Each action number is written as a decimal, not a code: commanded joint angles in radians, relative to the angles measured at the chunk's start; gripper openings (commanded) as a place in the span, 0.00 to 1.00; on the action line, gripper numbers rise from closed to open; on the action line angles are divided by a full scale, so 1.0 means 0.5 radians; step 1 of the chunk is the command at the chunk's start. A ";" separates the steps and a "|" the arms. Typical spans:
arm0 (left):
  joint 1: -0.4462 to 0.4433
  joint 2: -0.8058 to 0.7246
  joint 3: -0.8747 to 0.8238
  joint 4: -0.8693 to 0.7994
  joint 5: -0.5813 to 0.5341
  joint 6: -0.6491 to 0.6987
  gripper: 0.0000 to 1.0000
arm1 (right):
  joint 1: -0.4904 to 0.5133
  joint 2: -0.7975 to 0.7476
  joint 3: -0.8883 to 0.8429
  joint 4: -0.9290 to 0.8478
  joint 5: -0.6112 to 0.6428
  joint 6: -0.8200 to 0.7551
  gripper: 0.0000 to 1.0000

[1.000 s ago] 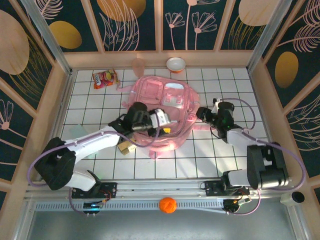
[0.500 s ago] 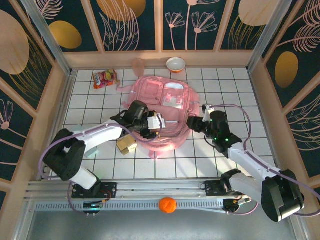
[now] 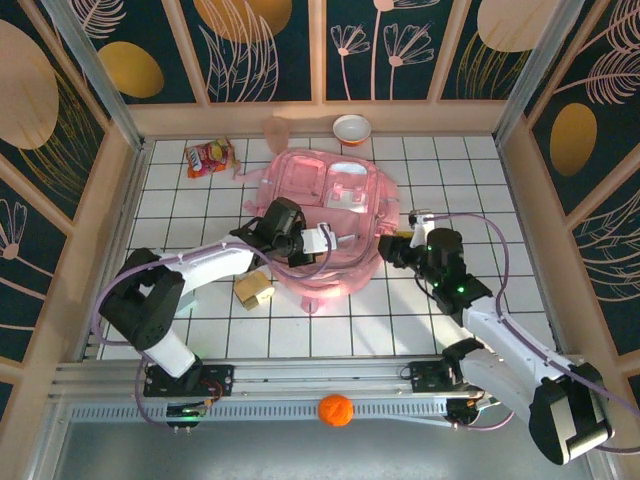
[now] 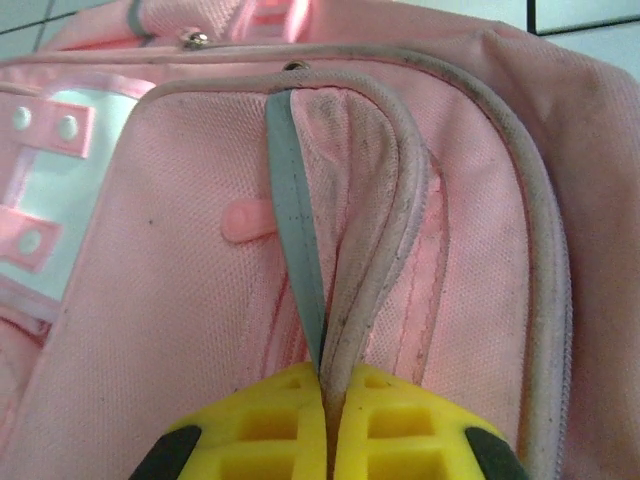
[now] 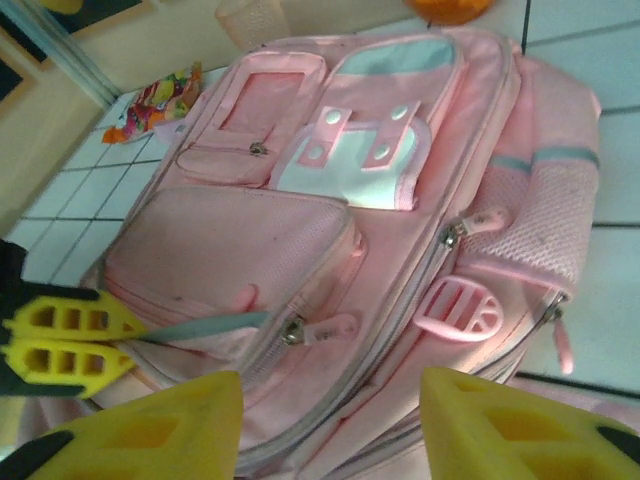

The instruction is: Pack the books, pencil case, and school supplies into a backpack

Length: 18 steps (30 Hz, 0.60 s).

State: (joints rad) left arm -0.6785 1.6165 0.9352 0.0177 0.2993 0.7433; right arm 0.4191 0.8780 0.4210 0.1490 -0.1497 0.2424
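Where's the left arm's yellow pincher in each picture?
Top external: the left gripper is mid-picture, on the backpack's near-left part.
Left wrist: left gripper at bottom centre, shut on the grey-blue pocket strip.
Right wrist: left gripper at the left edge, pinching that strip.
Shared landmark: the pink backpack.

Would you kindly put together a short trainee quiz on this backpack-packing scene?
1. True or false: the left gripper is shut on a grey strip edging a front pocket of the large soft pink backpack.
2. The right gripper has its jaws: A) shut on a strap; B) open, holding nothing; C) shut on a pencil.
3. Fill in: the red-and-yellow printed snack packet lies far-____ on the white tiled table.
Key: 1 true; 2 B; 3 left.
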 commanded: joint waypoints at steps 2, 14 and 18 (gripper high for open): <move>0.034 -0.213 -0.023 0.207 0.202 -0.166 0.00 | -0.087 -0.027 0.105 -0.078 -0.087 -0.466 0.70; 0.165 -0.400 -0.238 0.596 0.626 -0.468 0.00 | -0.526 0.312 0.491 -0.161 -0.606 -0.953 0.99; 0.181 -0.417 -0.296 0.696 0.689 -0.523 0.00 | -0.637 0.478 0.601 -0.132 -0.880 -1.091 0.99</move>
State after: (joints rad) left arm -0.5938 1.4670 0.7895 0.1947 0.5266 0.5301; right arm 0.1284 1.0779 0.6762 0.0776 -0.4652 -0.2192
